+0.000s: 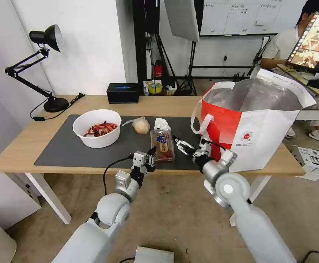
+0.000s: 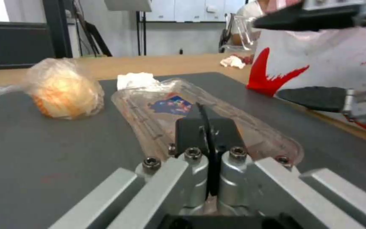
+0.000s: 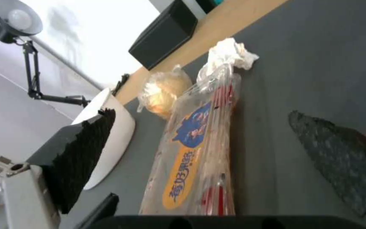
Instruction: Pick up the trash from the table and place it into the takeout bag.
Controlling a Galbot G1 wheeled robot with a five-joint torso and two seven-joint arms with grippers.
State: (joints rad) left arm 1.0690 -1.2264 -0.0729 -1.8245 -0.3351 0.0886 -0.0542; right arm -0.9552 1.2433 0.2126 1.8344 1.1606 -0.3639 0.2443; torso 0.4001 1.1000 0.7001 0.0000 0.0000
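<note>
**Both grippers at the near edge, tray between them**

You see the table (image 1: 27,146) with its dark mat (image 1: 64,146); the takeout bag (image 1: 254,124) stands at the right end, mouth open, a monitor behind it. On the mat, from your left: the white bowl of red shells (image 1: 97,128), the bagged beige lump (image 1: 141,126), the crumpled tissue (image 1: 162,123) and the clamshell tray (image 1: 163,144), tissue touching the tray's far end. The tray looks empty but for some red at its ends. Your left gripper (image 1: 151,153) sits at the tray's near left corner, fingers pressed together, gripping nothing, as the left wrist view shows. Your right gripper (image 1: 180,143) hovers just right of the tray, fingers spread wide
</note>
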